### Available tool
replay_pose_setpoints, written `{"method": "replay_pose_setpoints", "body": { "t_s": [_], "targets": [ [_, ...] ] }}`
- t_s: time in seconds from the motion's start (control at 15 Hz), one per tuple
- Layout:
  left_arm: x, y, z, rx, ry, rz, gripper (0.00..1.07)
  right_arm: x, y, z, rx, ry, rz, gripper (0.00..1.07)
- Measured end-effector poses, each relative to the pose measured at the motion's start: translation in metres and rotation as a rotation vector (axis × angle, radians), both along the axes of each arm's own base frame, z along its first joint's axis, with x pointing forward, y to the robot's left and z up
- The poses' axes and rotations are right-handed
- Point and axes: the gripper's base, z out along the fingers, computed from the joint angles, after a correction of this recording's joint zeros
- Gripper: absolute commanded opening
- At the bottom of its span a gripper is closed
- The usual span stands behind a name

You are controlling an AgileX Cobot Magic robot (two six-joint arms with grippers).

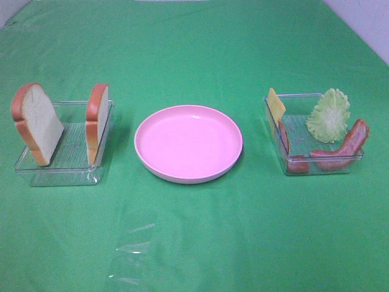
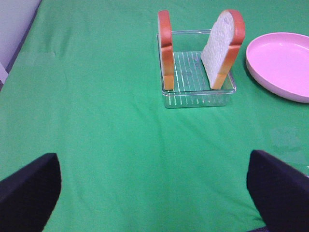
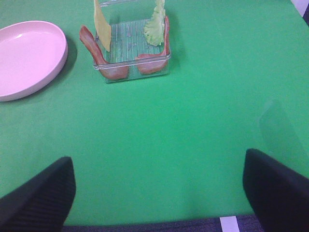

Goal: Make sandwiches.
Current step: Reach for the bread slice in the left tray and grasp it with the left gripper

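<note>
Sandwich parts are all loose in their trays: the white toy bread slices with orange-brown crust (image 1: 37, 123) stand on edge at opposite sides of the clear plastic tray (image 1: 61, 173) on the left of the green-covered table (image 1: 194, 237). The yellow-orange cheese square (image 1: 276, 104), pale green lettuce leaf (image 1: 329, 115) and reddish-brown bacon strips (image 1: 343, 149) lean in the right-hand clear tray (image 1: 316, 167), with the round pink plate (image 1: 182, 177) between both trays. The left gripper (image 2: 154, 193) and right gripper (image 3: 159, 193) hang over the table, jaws spread wide, holding nothing.
</note>
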Motion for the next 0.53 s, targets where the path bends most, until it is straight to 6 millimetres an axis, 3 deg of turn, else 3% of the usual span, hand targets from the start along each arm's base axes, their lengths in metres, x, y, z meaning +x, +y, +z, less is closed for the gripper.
{"method": "replay_pose_setpoints", "body": {
  "t_s": [0.53],
  "targets": [
    [0.0, 0.0, 0.0, 0.0, 0.0, 0.0, 0.96, 0.0, 0.0, 0.0, 0.0, 0.0, 0.0, 0.89]
  ]
}}
